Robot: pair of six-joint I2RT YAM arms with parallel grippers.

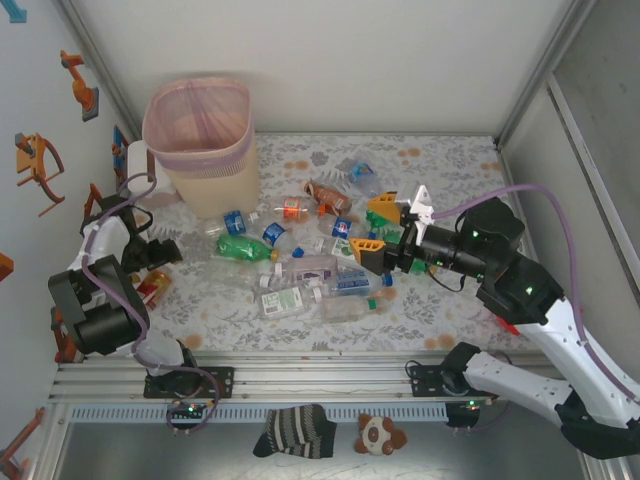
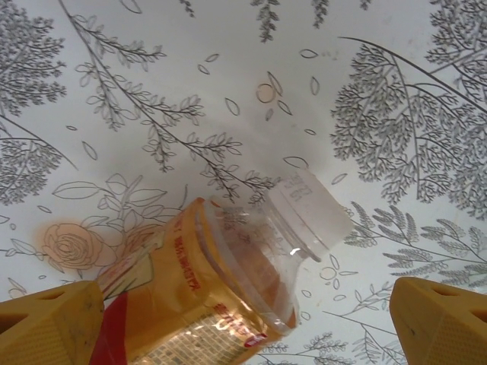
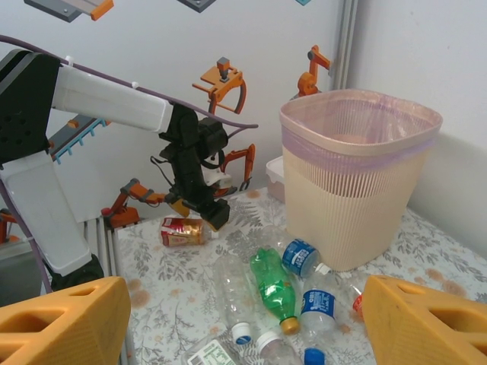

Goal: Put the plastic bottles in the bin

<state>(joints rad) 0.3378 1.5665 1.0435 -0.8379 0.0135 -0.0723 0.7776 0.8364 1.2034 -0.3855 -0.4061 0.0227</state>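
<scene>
Left gripper [image 2: 243,323], mine: jaws at full spread, nothing clamped. Its yellow fingers [image 2: 46,327] sit at the two lower corners of the wrist view. Between them, on the flowered tablecloth [image 2: 228,61], an orange-labelled bottle [image 2: 202,293] lies on its side, white cap pointing away from the wrist. The label's edge meets my left finger in the picture, but I cannot tell whether they touch. The other finger stands clear of the bottle.

Right gripper [image 1: 373,228], mine: jaws partly open, nothing between them. It hangs above the right side of the heap, fingers pointing toward the left arm and the bin.

Bin [image 1: 200,157]: upright at the far left corner of the cloth, pink liner folded over the rim. I cannot make out what lies inside. A small white box [image 1: 135,160] stands just beside it, against the left wall.

Plastic bottles [image 1: 300,270]: scattered on the cloth between my two arms, in front of the bin and to its right. Noted among them:
- a green bottle [image 1: 240,247] with an orange cap, near the middle of the spread
- a blue-labelled bottle [image 1: 235,222] just beside the bin's base
- a brown-labelled bottle [image 1: 328,195] farther back

The orange-labelled bottle lies apart from the rest, at the left edge, under my left gripper.
</scene>
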